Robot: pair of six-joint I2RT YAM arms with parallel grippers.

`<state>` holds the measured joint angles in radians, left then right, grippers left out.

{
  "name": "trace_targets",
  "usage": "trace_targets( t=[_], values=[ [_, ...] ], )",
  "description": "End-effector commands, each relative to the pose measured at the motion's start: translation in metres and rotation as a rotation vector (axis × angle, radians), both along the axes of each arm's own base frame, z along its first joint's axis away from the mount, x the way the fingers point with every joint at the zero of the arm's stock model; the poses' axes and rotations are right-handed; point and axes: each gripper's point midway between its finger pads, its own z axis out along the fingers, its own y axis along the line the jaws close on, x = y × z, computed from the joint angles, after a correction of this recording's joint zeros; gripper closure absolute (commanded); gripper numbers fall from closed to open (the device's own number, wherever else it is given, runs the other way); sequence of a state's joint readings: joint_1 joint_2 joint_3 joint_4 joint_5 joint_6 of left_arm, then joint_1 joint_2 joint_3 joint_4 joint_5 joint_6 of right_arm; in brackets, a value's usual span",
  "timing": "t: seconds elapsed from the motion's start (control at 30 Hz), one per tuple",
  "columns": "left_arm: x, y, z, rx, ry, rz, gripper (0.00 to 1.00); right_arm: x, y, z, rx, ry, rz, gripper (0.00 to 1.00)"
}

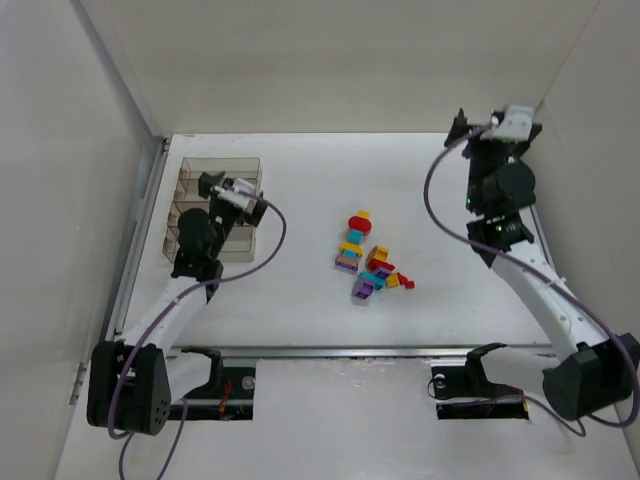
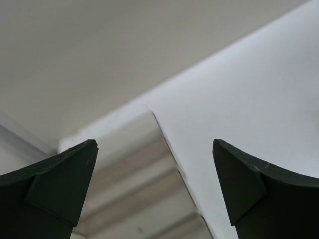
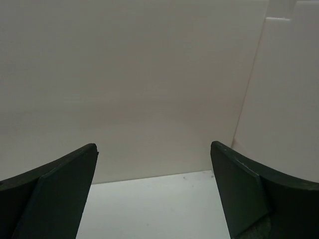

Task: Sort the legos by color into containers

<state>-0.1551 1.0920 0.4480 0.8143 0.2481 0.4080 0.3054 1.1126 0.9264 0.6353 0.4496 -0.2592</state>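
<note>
Claws stand empty on both arms. The left claw [image 2: 154,149], its dark fingers spread wide with nothing between them, hangs over the clear smoke-tinted plastic organizer [image 1: 222,161], divided into long narrow compartments, at the far left of the white surface [image 1: 310,320]. The right claw [image 3: 153,149], likewise agape and holding nothing, is raised in the far right corner, facing a bare white wall [image 3: 149,74].

Legos [image 1: 370,258], tiny plastic bricks in red, yellow, teal and purple, lie in a loose huddle at mid-surface, between the two arms and well apart from either claw and from the organizer. None shows in the compartments from above, though the left arm hides part of them.

Each brick looks light, rigid and smooth-sided, likely to skate or tip under a glancing touch rather than give. A straight-down pinch across two flat opposite sides seems the safest hold.

Crowding is the chief obstacle: several bricks touch or sit on one another, so broad fingers closing on one may shove its neighbours. A small red brick [image 1: 408,284] at the right fringe of the huddle has open surface on its outer side and offers the clearest approach. The organizer, probably light too, could shift if knocked. Purple cables [image 1: 428,190] loop off both arms, clear of the bricks.
</note>
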Motion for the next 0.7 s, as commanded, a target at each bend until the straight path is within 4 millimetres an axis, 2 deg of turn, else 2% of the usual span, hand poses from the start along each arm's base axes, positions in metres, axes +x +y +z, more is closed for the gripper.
trace_targets(
  t=[0.0, 0.03, 0.07, 0.1, 0.13, 0.17, 0.2, 0.23, 0.27, 0.3, 0.33, 0.37, 0.43, 0.47, 0.5, 0.53, 0.57, 0.6, 0.67],
  values=[
    [0.018, 0.006, 0.074, 0.185, -0.1, 0.042, 0.0, 0.027, -0.002, -0.036, -0.122, 0.354, -0.135, 0.0],
    [0.024, 0.008, 0.087, 0.191, -0.112, 0.079, 0.0, 0.026, -0.007, -0.009, -0.082, 0.319, -0.196, 0.0],
    [0.031, 0.026, 0.096, 0.188, -0.096, 0.203, 0.0, 0.032, -0.006, -0.014, -0.071, 0.339, -0.247, 0.0],
    [0.036, 0.031, 0.134, 0.149, -0.144, 0.265, 0.0, 0.031, -0.003, -0.01, -0.051, 0.338, -0.286, 0.0],
    [0.044, 0.034, 0.137, 0.11, -0.116, 0.308, 0.0, 0.034, 0.003, 0.0, -0.041, 0.319, -0.274, 0.0],
    [0.047, 0.034, 0.135, 0.105, -0.071, 0.332, 0.0, 0.044, 0.01, -0.007, -0.063, 0.34, -0.251, 0.0],
    [0.049, 0.033, 0.158, 0.088, -0.086, 0.334, 0.0, 0.051, 0.027, -0.02, -0.122, 0.401, -0.182, 0.0],
    [0.05, 0.03, 0.156, 0.1, -0.061, 0.315, 0.0, 0.064, 0.061, -0.031, -0.155, 0.437, 0.009, 0.0],
    [0.051, 0.022, 0.151, 0.112, -0.036, 0.285, 0.0, 0.07, 0.076, -0.017, -0.138, 0.444, 0.112, 0.0],
    [0.05, 0.018, 0.143, 0.125, -0.004, 0.274, 0.0, 0.085, 0.098, -0.046, -0.086, 0.536, 0.21, 0.0],
    [0.049, 0.013, 0.143, 0.125, -0.005, 0.262, 0.0, 0.083, 0.106, -0.076, -0.071, 0.673, 0.258, 0.0],
    [0.047, 0.004, 0.139, 0.141, 0.004, 0.238, 0.0, 0.086, 0.114, -0.071, -0.027, 0.695, 0.304, 0.0],
    [0.045, -0.005, 0.138, 0.115, 0.021, 0.203, 0.0, 0.086, 0.123, -0.112, -0.008, 0.833, 0.33, 0.0],
    [0.043, -0.014, 0.134, 0.093, 0.04, 0.174, 0.0, 0.083, 0.129, -0.126, 0.0, 0.866, 0.361, 0.0],
    [0.043, -0.021, 0.125, 0.077, 0.075, 0.141, 0.0, 0.077, 0.13, -0.153, 0.0, 0.928, 0.367, 0.0],
    [0.039, -0.028, 0.115, 0.079, 0.123, 0.099, 0.0, 0.071, 0.127, -0.162, 0.028, 0.962, 0.37, 0.0],
    [0.036, -0.046, 0.103, 0.089, 0.16, 0.011, 0.0, 0.063, 0.134, -0.171, 0.043, 1.002, 0.409, 0.0],
    [0.034, -0.056, 0.089, 0.106, 0.204, -0.024, 0.0, 0.057, 0.134, -0.189, 0.079, 1.062, 0.417, 0.0],
    [0.033, -0.068, 0.079, 0.117, 0.231, -0.056, 0.0, 0.041, 0.134, -0.21, 0.106, 1.155, 0.441, 0.0]
  ],
)
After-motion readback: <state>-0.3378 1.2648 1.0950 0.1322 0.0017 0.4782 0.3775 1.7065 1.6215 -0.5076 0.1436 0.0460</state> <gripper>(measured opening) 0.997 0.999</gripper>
